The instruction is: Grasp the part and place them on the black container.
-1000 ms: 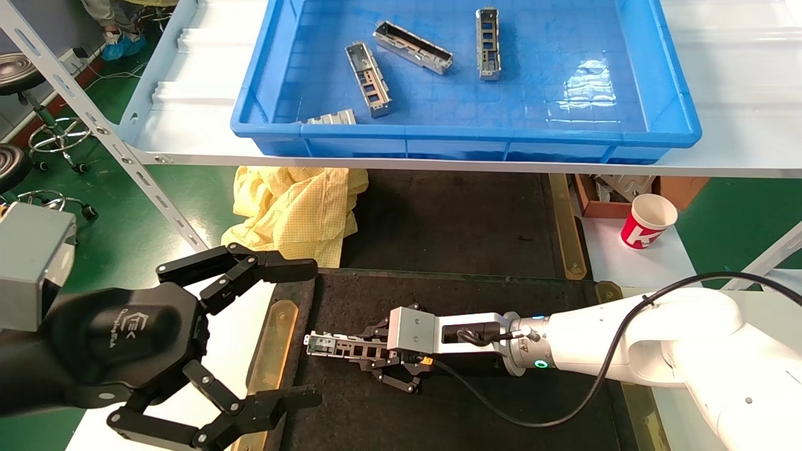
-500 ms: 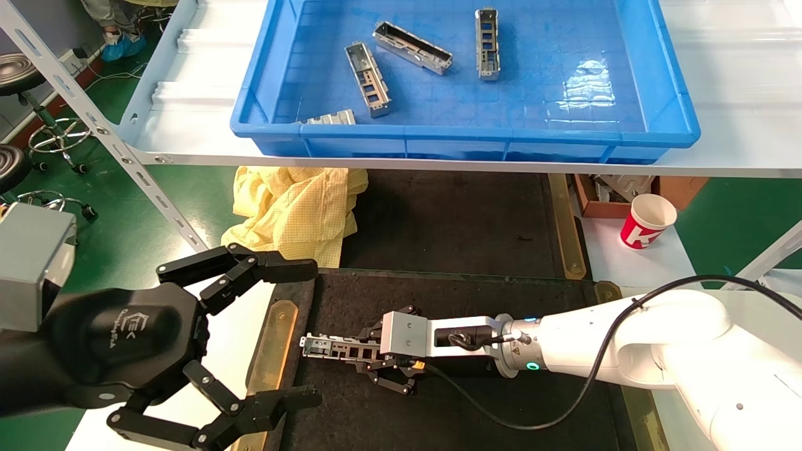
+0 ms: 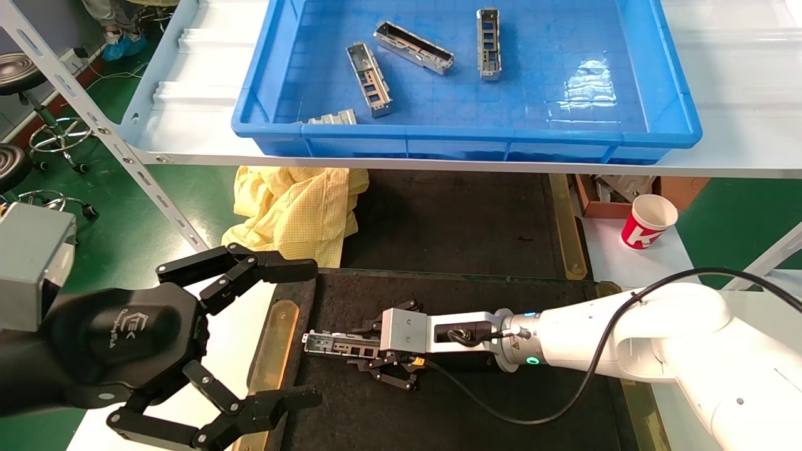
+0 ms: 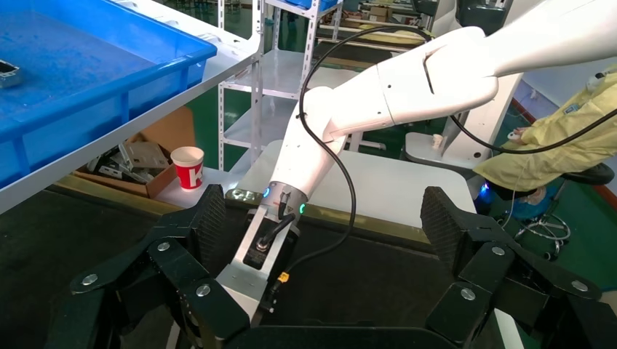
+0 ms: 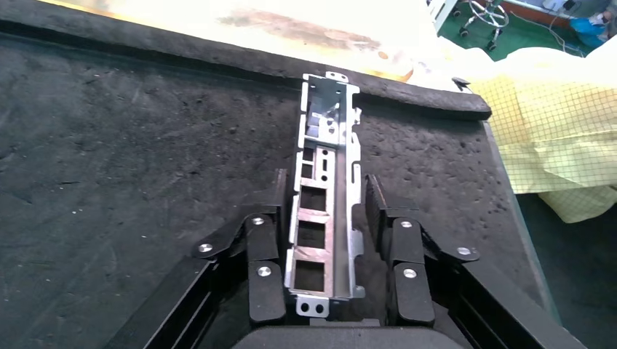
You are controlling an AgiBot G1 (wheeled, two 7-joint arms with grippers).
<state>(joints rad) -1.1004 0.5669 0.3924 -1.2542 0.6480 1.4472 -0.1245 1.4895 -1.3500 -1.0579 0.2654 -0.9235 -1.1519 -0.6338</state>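
The right pincer [image 5: 324, 218], just released around the part [image 5: 325, 211] lying on the black container [image 5: 109, 145], could snag and drag it when retreating; the left pincer [image 3: 301, 332] hangs wide open.

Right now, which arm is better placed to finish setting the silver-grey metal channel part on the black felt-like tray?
Right: the right gripper straddles the part over the tray; the left gripper hangs open beside it.

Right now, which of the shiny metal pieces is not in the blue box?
The part between the right gripper's fingers. It alone lies on the black container; the other four lie in the blue bin on the shelf.
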